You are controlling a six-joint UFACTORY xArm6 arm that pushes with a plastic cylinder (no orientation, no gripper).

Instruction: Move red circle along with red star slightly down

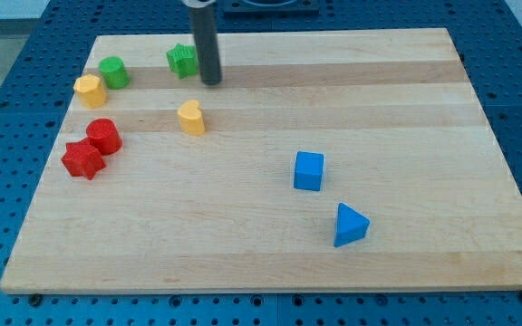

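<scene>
My tip (210,81) just beside green star (182,61), near board's top.

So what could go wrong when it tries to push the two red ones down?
My tip sits at the view's top beside the green star, apart from the red circle and red star. On the way over it might bump the yellow heart. The red pair touch but lie diagonally, so one push may split them. They also sit near the board's left edge.
</scene>
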